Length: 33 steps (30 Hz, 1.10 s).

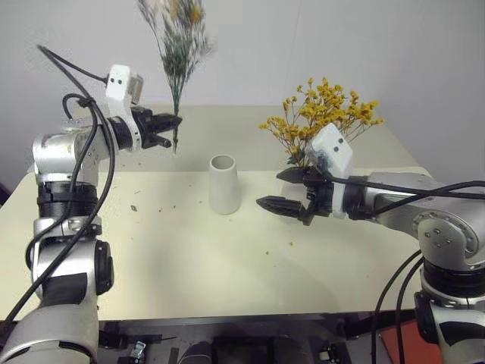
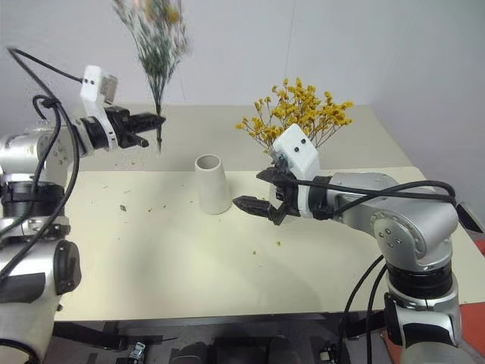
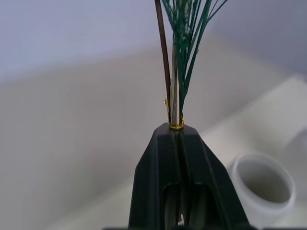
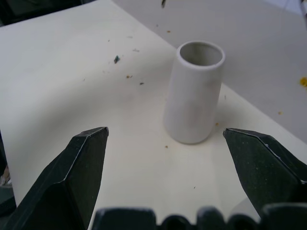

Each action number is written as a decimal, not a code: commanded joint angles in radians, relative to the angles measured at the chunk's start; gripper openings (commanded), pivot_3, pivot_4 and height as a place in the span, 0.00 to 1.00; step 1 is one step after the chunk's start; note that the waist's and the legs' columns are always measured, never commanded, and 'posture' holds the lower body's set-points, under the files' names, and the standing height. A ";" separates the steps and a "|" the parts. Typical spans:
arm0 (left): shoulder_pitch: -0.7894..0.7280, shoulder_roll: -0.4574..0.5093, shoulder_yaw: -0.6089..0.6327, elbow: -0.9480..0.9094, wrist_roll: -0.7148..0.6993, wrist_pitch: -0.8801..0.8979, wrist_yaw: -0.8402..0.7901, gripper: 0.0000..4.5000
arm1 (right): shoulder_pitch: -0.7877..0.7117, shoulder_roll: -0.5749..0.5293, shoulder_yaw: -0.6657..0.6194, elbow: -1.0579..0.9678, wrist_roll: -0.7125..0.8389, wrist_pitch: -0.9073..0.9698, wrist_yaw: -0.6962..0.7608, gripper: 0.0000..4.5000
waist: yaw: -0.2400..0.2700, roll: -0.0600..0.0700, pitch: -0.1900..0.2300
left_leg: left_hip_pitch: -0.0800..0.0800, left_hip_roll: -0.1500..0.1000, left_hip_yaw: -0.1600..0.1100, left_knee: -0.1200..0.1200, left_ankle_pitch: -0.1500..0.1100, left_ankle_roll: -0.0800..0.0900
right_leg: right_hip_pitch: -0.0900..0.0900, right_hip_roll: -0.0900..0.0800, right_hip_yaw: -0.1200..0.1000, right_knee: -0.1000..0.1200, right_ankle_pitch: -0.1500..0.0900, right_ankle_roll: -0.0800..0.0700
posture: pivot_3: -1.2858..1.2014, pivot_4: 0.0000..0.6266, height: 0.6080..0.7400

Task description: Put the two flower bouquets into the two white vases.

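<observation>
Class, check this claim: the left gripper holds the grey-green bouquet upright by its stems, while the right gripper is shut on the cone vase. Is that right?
Not quite. The left gripper does hold the grey-green bouquet upright, but the right gripper is open, short of the cone vase and not touching it, as the right wrist view shows.

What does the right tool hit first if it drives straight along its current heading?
Probably the plain white tapered ceramic vase: it stands between the open right tool's fingers, straight ahead. Depth uncertain.
</observation>
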 commanded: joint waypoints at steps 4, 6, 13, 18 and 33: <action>-0.015 -0.059 0.071 0.095 -0.110 -0.276 -0.183 0.00 | 0.011 0.033 -0.063 -0.056 0.012 0.002 -0.071 1.00 | 0.010 0.000 0.000 | 0.000 0.000 0.000 0.000 0.000 0.000 | 0.001 0.000 0.000 0.000 0.000 0.000 | 0.52 0.24 1.00; -0.040 -0.068 0.053 0.171 -0.115 -0.303 -0.250 0.00 | 0.015 0.042 -0.072 -0.068 0.018 0.009 -0.090 1.00 | 0.011 0.000 0.000 | 0.001 0.000 0.000 0.000 0.000 0.000 | 0.001 0.000 0.000 0.000 0.000 0.000 | 0.52 0.24 1.00; -0.129 -0.126 0.053 0.448 -0.121 -0.401 -0.423 0.00 | 0.021 0.061 -0.106 -0.105 0.046 0.046 -0.154 1.00 | 0.016 0.000 0.000 | 0.000 0.000 0.000 0.001 0.000 0.000 | 0.001 0.000 0.000 -0.001 0.000 0.000 | 0.52 0.24 1.00; -0.192 -0.155 0.039 0.601 -0.091 -0.424 -0.522 0.00 | 0.021 0.057 -0.109 -0.146 0.045 0.050 -0.193 1.00 | 0.016 0.000 0.000 | 0.000 0.000 0.000 0.000 0.000 0.000 | 0.001 0.000 -0.001 -0.002 0.000 0.001 | 0.52 0.24 1.00; -0.254 -0.189 0.026 0.722 -0.016 -0.584 -0.586 0.00 | 0.054 0.067 -0.132 -0.208 0.057 0.078 -0.263 1.00 | 0.016 0.000 0.000 | -0.001 0.000 0.000 0.000 0.000 0.000 | 0.001 0.000 -0.001 -0.001 0.000 0.001 | 0.52 0.24 1.00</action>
